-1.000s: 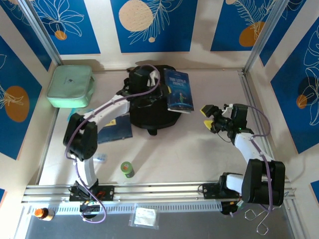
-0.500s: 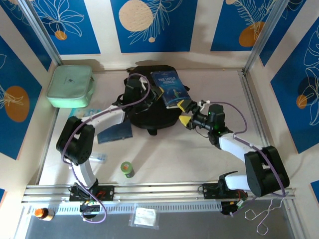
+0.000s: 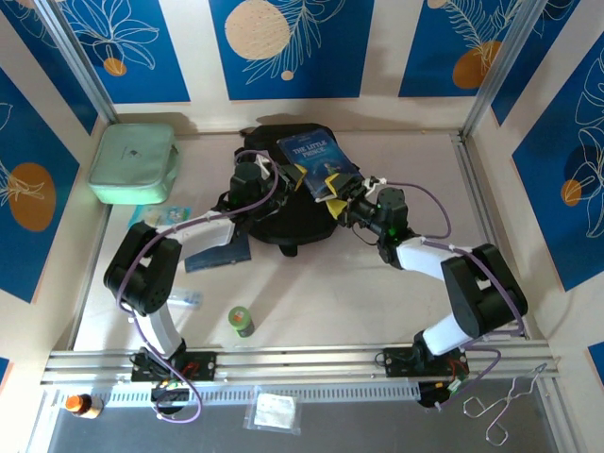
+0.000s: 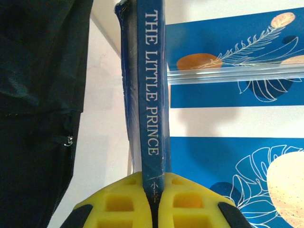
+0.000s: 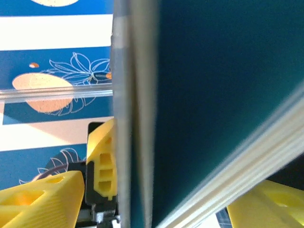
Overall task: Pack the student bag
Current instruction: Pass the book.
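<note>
Top external: 1 bag (image 3: 283, 226) lies back-centre on the table (image 3: 377, 283), below 1 book (image 3: 316, 162); also 1 mint case (image 3: 134, 162), 1 green cylinder (image 3: 242, 321). L gripper (image 4: 153, 202) pinches the book's spine end; R gripper (image 5: 152, 209) is spread either side of its other end, no squeeze visible. Bag looks soft, floppy, prob. light, so I'd grab fabric by the zip (image 4: 69, 139), as the mouth will likely sag.

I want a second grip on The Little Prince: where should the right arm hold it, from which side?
Pinch the book across its covers at the page edge, coming from the right. The left end effector clamps the spine, and the book is raised over the student bag, leaving that edge exposed.
</note>
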Robot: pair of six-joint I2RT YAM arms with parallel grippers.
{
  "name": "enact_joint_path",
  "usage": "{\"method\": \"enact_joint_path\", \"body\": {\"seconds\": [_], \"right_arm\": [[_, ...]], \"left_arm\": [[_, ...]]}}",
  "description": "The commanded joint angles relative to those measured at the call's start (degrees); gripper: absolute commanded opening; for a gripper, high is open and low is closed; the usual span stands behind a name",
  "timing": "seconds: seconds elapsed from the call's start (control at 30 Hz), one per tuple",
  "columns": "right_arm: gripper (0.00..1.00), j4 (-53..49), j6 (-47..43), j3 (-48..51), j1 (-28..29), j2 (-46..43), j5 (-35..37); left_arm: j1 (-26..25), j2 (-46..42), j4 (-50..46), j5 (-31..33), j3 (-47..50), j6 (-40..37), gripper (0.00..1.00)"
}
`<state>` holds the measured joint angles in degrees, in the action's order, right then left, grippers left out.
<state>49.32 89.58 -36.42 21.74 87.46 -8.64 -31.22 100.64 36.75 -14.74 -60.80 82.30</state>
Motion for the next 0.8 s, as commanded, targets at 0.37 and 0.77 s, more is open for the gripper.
{"method": "enact_joint_path", "body": {"seconds": [0.37, 0.77], "right_arm": [[0.39, 6.41, 1.81, 0.33, -0.27, 2.46, 4.61], [0.07, -24.18, -15.8, -2.91, -3.12, -9.48, 6.0]], "left_arm": [[1.06, -3.67, 4.15, -0.9, 1.59, -0.57, 0.0], [1.96, -2.03, -32.22, -1.95, -6.07, -30.61, 0.55]]}}
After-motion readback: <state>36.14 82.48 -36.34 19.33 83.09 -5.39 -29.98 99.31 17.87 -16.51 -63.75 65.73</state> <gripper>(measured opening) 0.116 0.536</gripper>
